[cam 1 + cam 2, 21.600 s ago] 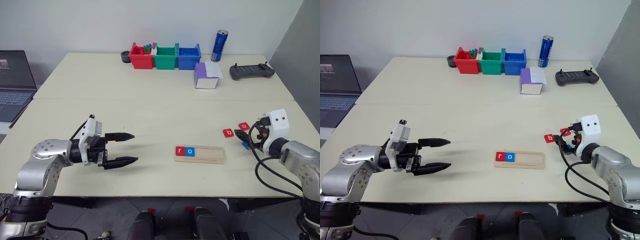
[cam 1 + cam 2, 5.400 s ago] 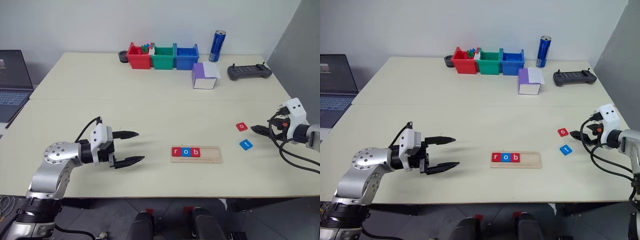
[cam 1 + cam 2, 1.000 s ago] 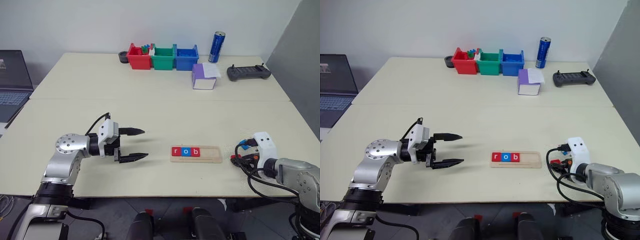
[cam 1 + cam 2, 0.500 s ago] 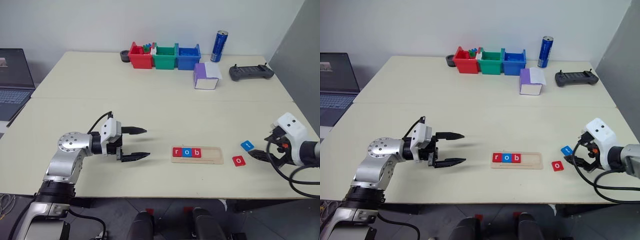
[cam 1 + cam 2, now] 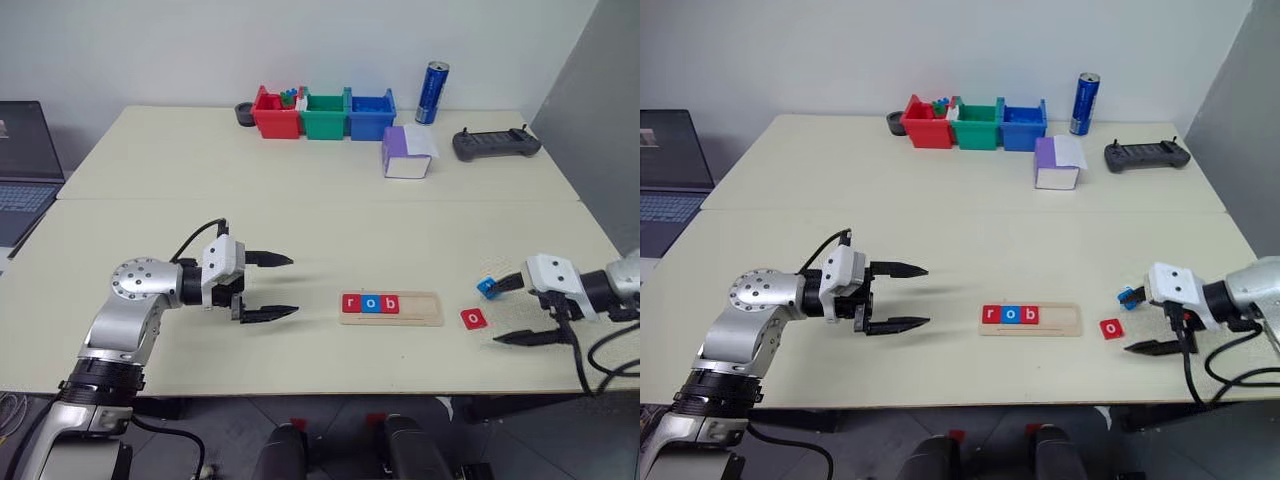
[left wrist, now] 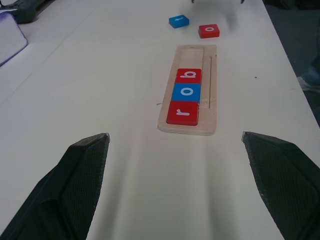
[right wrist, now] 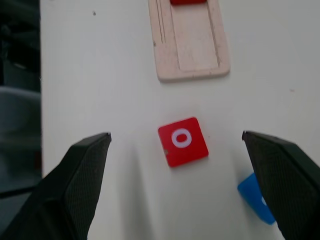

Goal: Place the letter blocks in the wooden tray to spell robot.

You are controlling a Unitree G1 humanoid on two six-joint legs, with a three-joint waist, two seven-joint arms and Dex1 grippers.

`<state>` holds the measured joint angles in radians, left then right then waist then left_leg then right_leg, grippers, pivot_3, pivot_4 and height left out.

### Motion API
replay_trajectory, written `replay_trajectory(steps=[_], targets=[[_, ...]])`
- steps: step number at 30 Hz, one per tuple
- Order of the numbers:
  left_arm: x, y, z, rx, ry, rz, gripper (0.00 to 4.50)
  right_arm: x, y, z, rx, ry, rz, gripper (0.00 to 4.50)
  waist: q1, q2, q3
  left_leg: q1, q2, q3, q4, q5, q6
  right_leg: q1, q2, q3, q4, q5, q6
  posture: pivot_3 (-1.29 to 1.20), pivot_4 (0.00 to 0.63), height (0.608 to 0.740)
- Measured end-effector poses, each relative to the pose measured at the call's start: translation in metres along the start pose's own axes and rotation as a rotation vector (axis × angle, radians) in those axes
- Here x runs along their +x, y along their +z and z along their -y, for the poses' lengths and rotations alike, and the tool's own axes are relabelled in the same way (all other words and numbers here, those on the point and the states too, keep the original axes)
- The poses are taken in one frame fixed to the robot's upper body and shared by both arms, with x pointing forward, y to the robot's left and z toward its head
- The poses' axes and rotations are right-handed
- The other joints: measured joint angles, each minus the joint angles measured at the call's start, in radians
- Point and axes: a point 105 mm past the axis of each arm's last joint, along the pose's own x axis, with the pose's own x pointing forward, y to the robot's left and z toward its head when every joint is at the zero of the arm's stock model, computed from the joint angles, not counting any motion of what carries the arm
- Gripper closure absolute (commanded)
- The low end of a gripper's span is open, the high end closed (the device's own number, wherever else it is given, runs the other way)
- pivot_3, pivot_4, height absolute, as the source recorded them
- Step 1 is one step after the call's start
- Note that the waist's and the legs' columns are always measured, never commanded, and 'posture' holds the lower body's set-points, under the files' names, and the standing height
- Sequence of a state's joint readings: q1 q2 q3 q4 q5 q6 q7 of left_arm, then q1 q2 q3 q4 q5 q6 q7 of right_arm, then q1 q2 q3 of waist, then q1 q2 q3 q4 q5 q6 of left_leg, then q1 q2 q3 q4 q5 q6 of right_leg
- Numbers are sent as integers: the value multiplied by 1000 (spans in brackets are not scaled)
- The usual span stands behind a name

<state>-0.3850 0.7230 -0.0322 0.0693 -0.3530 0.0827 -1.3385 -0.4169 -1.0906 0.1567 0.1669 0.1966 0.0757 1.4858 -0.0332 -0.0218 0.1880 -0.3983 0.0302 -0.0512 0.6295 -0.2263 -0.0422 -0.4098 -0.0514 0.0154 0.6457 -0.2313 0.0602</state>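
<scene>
The wooden tray [image 5: 424, 308] lies near the table's front edge. It holds a red r [image 5: 352, 303], a blue o [image 5: 371, 304] and a red b [image 5: 390, 304] at its left end; the right part is bare. A loose red o block [image 5: 474, 318] lies flat just right of the tray. A blue block [image 5: 486, 287] sits a little behind it, next to the upper finger of my right gripper [image 5: 506, 312]. That gripper is open and holds nothing; the red o [image 7: 182, 141] lies ahead between its fingers. My left gripper [image 5: 291, 286] hovers open left of the tray.
Red [image 5: 279, 114], green [image 5: 326, 113] and blue [image 5: 370, 113] bins stand at the back with a blue can [image 5: 431, 79]. A white-and-purple box [image 5: 404, 153] and a black controller [image 5: 495, 144] lie at the back right. A laptop [image 5: 25, 180] sits far left.
My right gripper has moved toward the red o block beside the tray and rolled, still wide open. The left gripper has moved a little to the right and turned slightly.
</scene>
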Motion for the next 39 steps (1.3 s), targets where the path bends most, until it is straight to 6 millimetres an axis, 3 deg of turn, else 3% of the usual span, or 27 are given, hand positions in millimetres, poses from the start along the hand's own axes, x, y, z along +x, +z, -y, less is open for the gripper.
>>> replay_trajectory(steps=[4, 13, 33, 36, 39], targets=[[-1, -1, 6, -2, -1, -20, 0, 2, -13, 6, -23, 25, -56, 35, 2, 0, 0, 0, 0, 0, 0, 0, 0, 0, 0, 0, 0, 0, -1, 0, 150, 740], [-2, -13, 19, -18, -6, -27, 0, 7, -19, 13, -52, 33, -68, 35, 2, 1, 0, 0, 0, 0, 0, 0, 0, 0, 0, 0, 1, -1, -1, 0, 150, 740], [-7, -20, 16, -13, 9, -31, 0, 22, -23, 7, -45, 81, -73, 35, 2, 1, 0, 1, 0, 0, 0, 0, 0, 0, 0, 0, 2, 0, -1, 0, 150, 740], [-7, -19, 16, -17, 9, -38, 0, 28, -24, 6, -45, 88, -76, 656, 1, 1, 0, 1, 0, 0, 0, 0, 0, 0, 0, 0, 2, 0, -1, 0, 150, 740], [-6, -16, 16, -15, 6, -36, 0, 31, -22, 9, -55, 81, -74, 1714, 2, 1, 0, 2, 0, 0, 0, 0, 0, 1, 0, 0, 2, 0, -1, 0, 150, 740]])
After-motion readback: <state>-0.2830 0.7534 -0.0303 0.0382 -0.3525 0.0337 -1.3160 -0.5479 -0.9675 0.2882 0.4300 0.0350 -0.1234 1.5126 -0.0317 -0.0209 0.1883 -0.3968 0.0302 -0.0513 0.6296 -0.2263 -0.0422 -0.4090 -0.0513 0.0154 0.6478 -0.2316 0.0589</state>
